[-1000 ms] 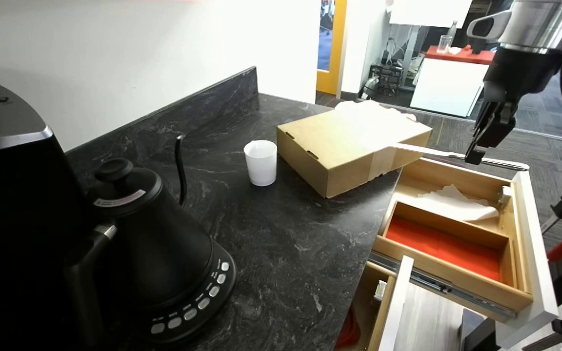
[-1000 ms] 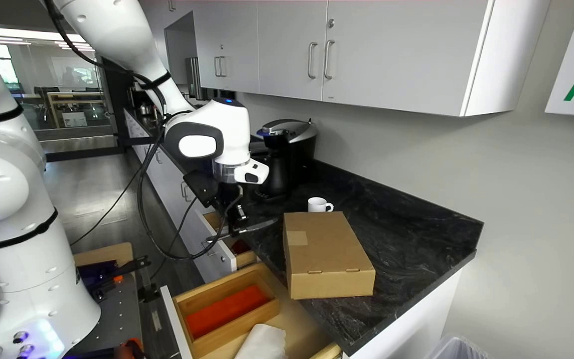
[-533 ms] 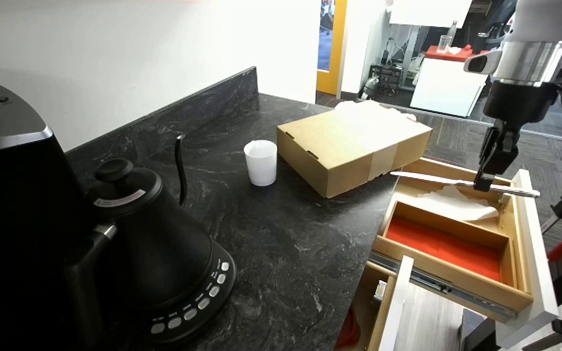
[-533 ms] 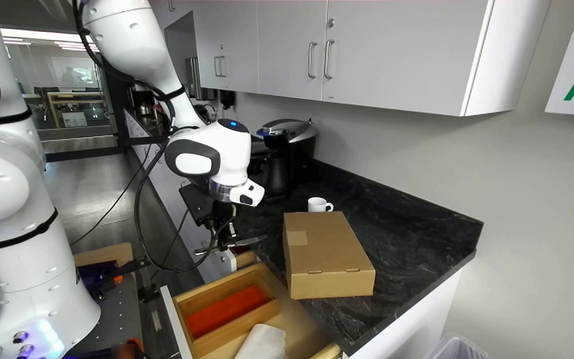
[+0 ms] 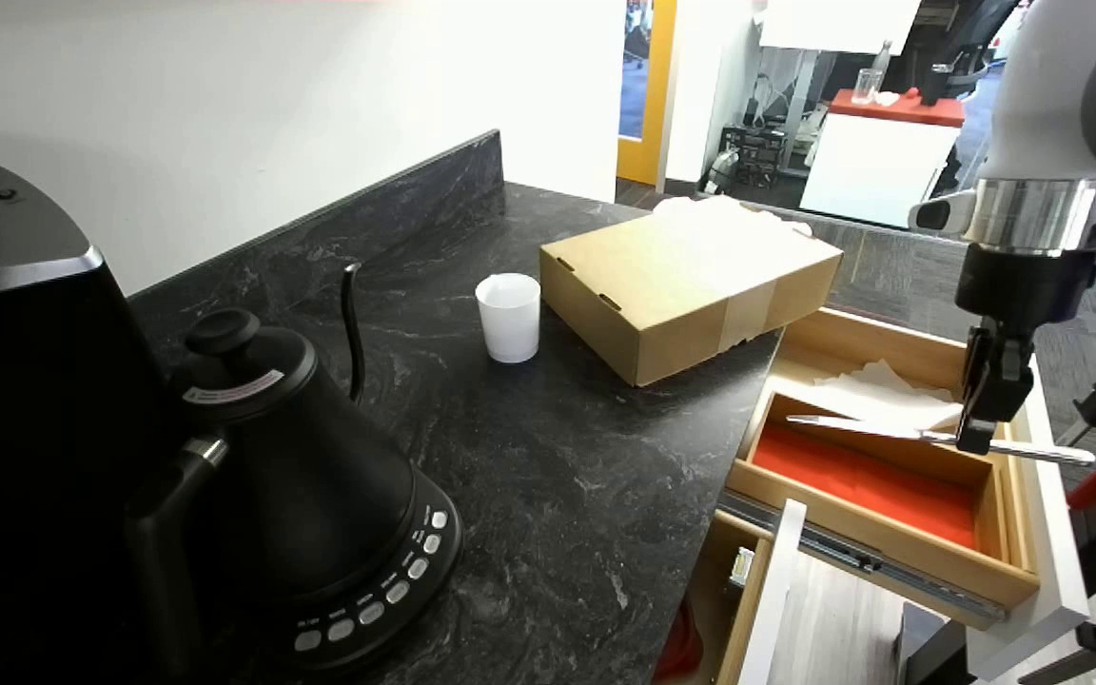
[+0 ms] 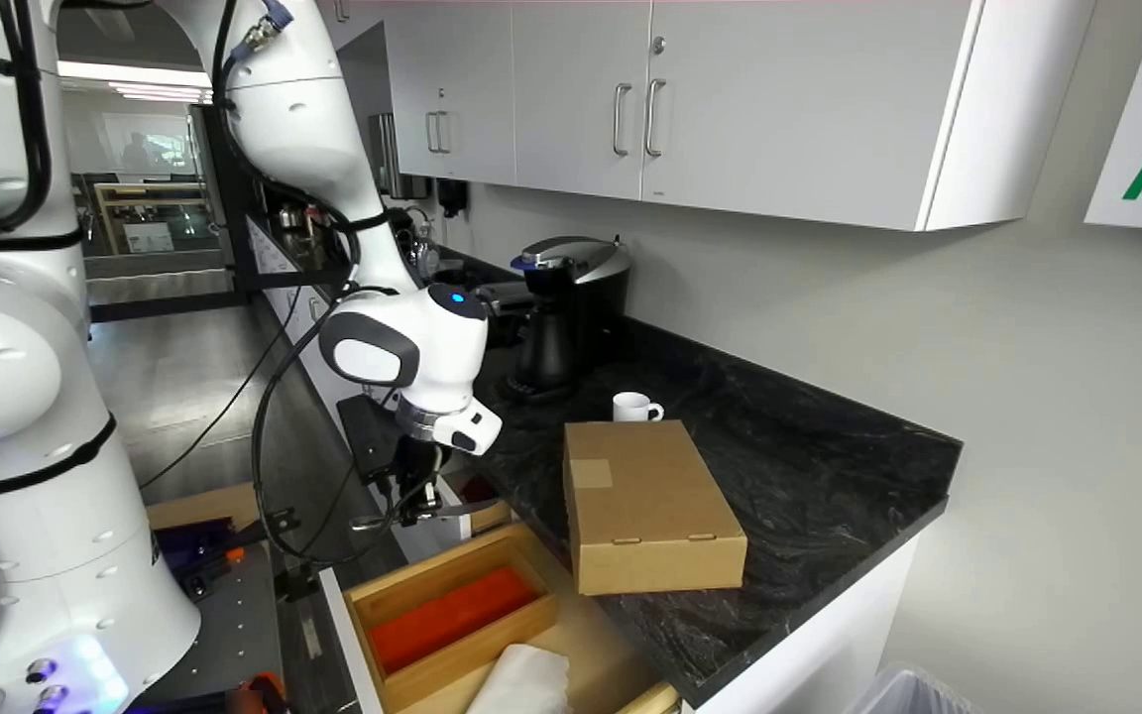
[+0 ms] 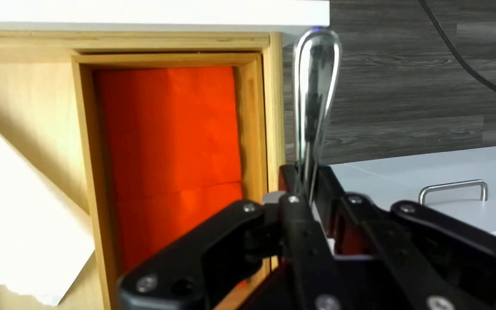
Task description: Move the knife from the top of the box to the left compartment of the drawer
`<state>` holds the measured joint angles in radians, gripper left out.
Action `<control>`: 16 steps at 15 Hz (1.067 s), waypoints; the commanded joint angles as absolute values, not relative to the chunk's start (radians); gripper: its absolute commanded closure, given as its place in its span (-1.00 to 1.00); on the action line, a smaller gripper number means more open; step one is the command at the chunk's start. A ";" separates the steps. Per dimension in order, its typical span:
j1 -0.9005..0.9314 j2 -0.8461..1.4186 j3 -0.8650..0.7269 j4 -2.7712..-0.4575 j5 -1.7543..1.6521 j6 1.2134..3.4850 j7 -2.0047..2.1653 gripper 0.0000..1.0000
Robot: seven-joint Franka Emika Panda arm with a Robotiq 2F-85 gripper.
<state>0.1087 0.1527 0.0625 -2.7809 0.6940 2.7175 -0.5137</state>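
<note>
Claw (image 7: pixel 307 175) clamped on the knife (image 5: pixel 1043 451), shift over the red compartment (image 7: pixel 170 129), likely the target, beside and below the claw, bringing the handle (image 7: pixel 317 64) inside the drawer front (image 7: pixel 144 12), before lowering.

Crosswise in the pincer (image 7: pixel 308 178), the knife (image 7: pixel 311 94); left of the pincer in the wrist view, in the drawer (image 7: pixel 276 129), a compartment (image 7: pixel 168 129), then a sheet (image 7: pixel 20 224); left of the pincer in an exterior view, on the desk (image 5: pixel 548 533), the box (image 5: pixel 681 276), then cup (image 5: pixel 508 319), then kettle (image 5: pixel 310 476).
</note>
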 commanded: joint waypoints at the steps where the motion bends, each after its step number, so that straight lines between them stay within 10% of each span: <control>1: 0.152 0.209 0.032 -2.781 0.769 2.772 -0.563 0.90; 16: 0.317 0.328 -0.119 -2.777 1.247 2.967 -0.983 0.90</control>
<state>0.2635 0.3272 -0.0996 -2.7772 1.1554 2.9404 -0.8860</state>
